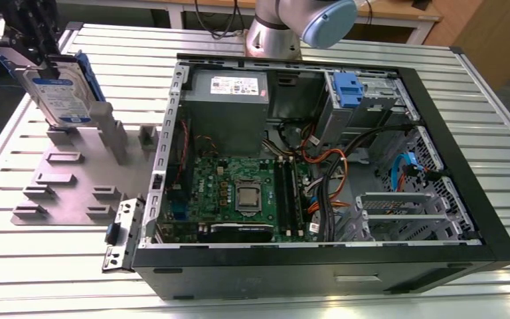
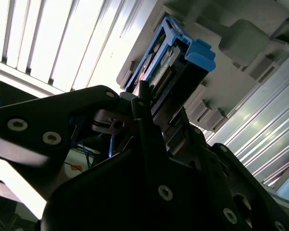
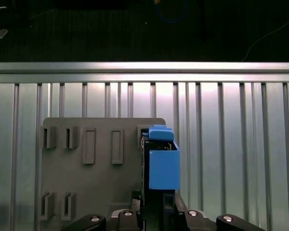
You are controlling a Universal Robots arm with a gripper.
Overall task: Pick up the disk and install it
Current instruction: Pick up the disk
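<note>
a: how does the arm sit?
b: its wrist reaches over the corner of the slatted table at the exterior view's left and points down. the gripper is partly cut off by the frame edge there. the arm's base stands beyond the open computer case.
a: and the pincer?
b: clamped on the disk. in both wrist views the black fingers close against it. the first wrist view has the gripper nearest the lens and the disk end-on, blue rail facing the camera.
a: so where's the disk?
b: hanging with its label outward, slightly tilted, over the grey slotted plate. its lower end is just beside the plate's upright posts. i can't tell whether it touches them.
a: anything else unclear?
b: in the second wrist view the gripper's body hides most of the disk. farther off, the drive cage sits in the case's far corner, well apart from the disk.
</note>
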